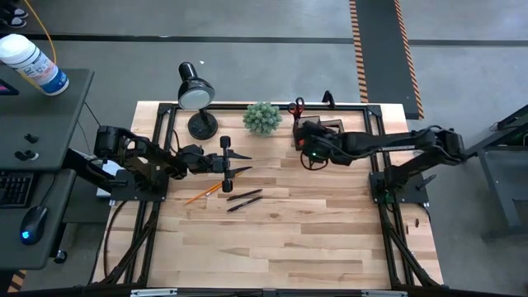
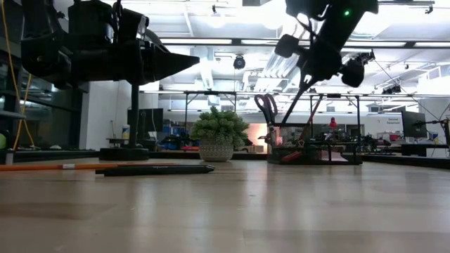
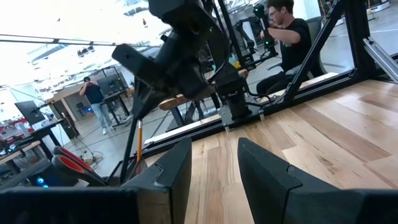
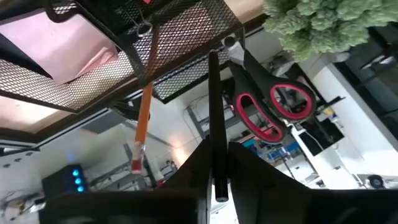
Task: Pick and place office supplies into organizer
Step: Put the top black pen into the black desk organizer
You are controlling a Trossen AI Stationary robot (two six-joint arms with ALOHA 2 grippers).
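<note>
The black mesh organizer [image 1: 323, 130] stands at the table's far side and holds red-handled scissors [image 2: 267, 109], an orange pencil [image 4: 142, 130] and a pink sticky-note pad [image 4: 68, 50]. My right gripper [image 1: 304, 150] hovers at its near left corner, shut on a black pen [image 2: 299, 98]. Two orange pencils [image 1: 202, 194] and two black pens [image 1: 245, 199] lie flat on the table near the middle. My left gripper [image 1: 246, 163] is open and empty above the table, just beyond those pens, its fingers [image 3: 168, 174] pointing toward the table's right. My right gripper pinches the black pen near its upper end [image 4: 214, 163] between its two fingers. The fingers come from above and the pen runs on in line with them. The pen is lifted off the table and slants down; its lower end [image 4: 211, 62] reaches the organizer's mesh rim.
A black desk lamp [image 1: 195, 95] and a green plant ball in a pot [image 1: 262, 118] stand at the far edge left of the organizer. Black frame rails [image 1: 165, 148] run along the table's sides. A person [image 3: 283, 37] sits beyond the table.
</note>
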